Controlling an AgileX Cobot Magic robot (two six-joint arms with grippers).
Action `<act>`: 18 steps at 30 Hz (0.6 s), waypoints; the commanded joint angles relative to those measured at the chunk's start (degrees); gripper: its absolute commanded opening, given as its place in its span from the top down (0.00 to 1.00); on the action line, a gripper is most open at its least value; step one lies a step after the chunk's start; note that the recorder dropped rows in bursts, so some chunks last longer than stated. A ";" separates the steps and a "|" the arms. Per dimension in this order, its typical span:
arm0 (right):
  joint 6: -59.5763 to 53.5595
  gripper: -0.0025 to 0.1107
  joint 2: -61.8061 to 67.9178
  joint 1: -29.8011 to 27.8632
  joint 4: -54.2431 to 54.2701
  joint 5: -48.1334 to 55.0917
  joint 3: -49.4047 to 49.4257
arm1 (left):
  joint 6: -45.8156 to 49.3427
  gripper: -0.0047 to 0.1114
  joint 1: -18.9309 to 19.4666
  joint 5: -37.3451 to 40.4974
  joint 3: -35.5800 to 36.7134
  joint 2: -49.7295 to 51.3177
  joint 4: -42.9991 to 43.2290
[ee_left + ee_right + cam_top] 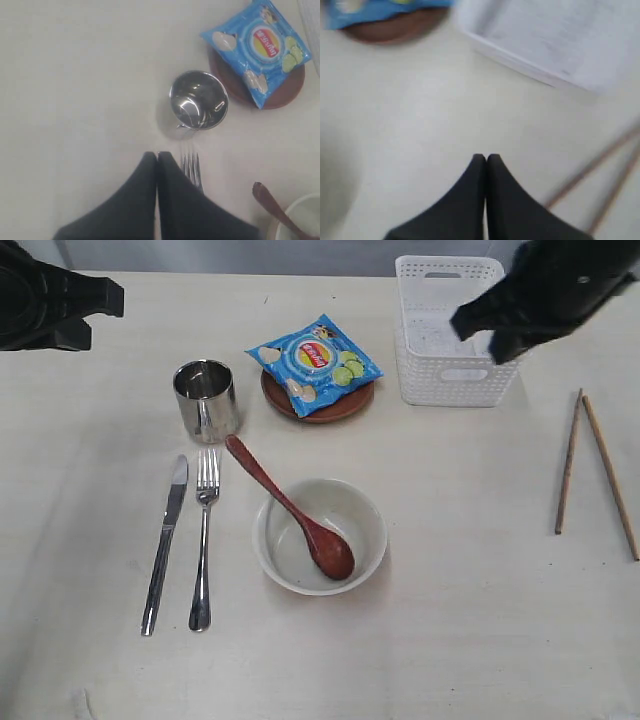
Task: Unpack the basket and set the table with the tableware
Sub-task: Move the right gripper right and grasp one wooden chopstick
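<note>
Basket (455,380) by table (450,640) edge, chopsticks (569,461) in a narrow V

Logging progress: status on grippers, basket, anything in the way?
Both shut, empty: left gripper, right gripper. Task item: white lattice plastic basket shows nothing inside, one corner hidden. In the way: blue chip bag on small brown round plate.

the blue chip bag (260,50) bears a lay's logo.

- The right arm (550,290) covers one corner of the basket (440,380).
- The chip bag (315,362) hides most of the plate (335,408).
- The chopsticks (590,171) are only blurred streaks.
- The left hand (157,159) hides the fork (191,167) handle; the picture edge cuts the bowl (307,215).
</note>
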 commanded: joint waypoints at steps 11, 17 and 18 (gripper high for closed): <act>25.43 0.95 13.71 -9.01 -13.32 -1.96 4.96 | 0.15 0.96 -0.26 -0.26 0.43 -0.04 -0.71; 32.03 0.64 15.87 -9.01 -18.08 -3.13 4.96 | 0.29 0.96 -0.26 -0.38 0.43 -0.04 -0.83; 32.17 0.61 16.28 -9.01 -18.08 -3.81 4.96 | 0.29 0.96 -0.26 -0.38 0.43 -0.04 -1.10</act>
